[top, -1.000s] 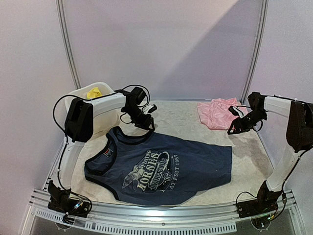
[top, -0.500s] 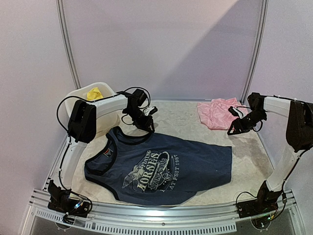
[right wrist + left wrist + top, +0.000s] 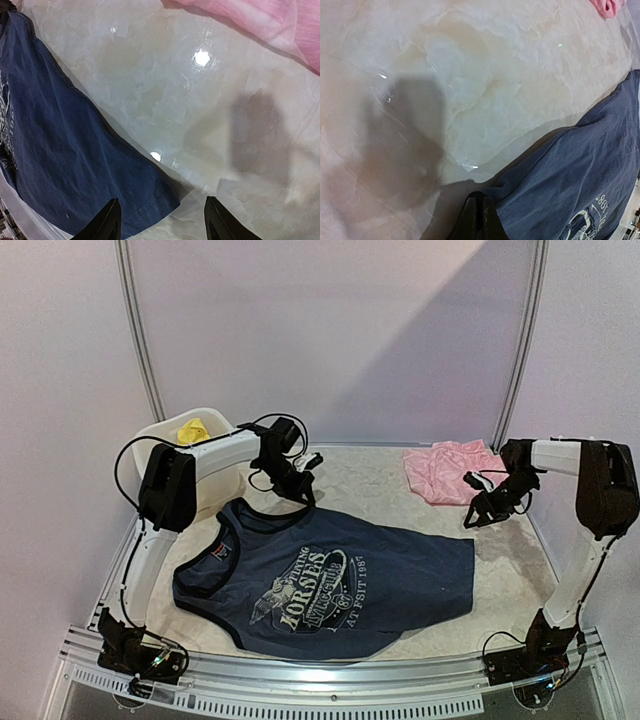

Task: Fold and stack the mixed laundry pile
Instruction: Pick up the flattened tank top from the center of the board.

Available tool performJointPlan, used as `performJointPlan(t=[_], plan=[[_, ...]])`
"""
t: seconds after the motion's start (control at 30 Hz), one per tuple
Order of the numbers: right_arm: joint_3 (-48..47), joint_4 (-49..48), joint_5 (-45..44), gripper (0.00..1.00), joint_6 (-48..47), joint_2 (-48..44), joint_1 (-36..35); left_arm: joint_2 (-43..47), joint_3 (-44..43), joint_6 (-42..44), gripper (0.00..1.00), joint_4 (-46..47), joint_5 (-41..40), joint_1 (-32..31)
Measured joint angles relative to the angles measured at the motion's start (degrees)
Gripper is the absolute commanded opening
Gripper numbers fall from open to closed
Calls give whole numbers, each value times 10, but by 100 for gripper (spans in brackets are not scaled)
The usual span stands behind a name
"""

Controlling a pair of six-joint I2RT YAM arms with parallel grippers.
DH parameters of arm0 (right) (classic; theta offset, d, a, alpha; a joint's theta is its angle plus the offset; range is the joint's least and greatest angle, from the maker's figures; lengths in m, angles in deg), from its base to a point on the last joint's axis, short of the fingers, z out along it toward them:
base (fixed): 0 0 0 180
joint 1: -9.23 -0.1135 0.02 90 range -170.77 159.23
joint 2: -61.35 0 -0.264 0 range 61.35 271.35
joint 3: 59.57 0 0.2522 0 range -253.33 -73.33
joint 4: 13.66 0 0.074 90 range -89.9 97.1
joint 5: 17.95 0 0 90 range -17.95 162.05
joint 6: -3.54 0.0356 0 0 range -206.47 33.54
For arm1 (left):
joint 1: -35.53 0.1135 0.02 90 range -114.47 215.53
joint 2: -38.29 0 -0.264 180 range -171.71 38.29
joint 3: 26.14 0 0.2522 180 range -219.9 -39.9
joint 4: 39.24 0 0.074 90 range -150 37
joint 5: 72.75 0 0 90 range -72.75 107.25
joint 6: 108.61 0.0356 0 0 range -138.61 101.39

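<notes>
Top external view: navy horse-print top [image 3: 330,585] lies flat mid-table [image 3: 370,475]; pink ruffled piece [image 3: 448,468] at far right; yellow piece [image 3: 192,429] in white tub [image 3: 160,445].
Left arm: elbow high beside the tub, forearm reaching inward, wrist bent down at the top's far edge near the shoulder.
Left gripper [image 3: 303,495]: jaws pressed together, tips at the cloth edge; can't tell if cloth is caught.
Right arm: upright, forearm bent inward, wrist angled down between pink piece and top.
Right gripper [image 3: 162,200]: jaws apart, holding nothing, over bare table just beside the hem corner.
</notes>
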Motion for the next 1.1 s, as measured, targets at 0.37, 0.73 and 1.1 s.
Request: performJointPlan(t=[0.37, 0.73, 1.1], plan=[[-25, 49, -8, 39, -26, 81, 0, 0, -1, -9, 0, 2, -2, 7], [-41, 62, 2, 0, -31, 111, 0, 1, -1, -14, 0, 5, -1, 7], [-148, 40, -47, 0, -23, 30, 2, 92, 8, -33, 0, 36, -31, 8]])
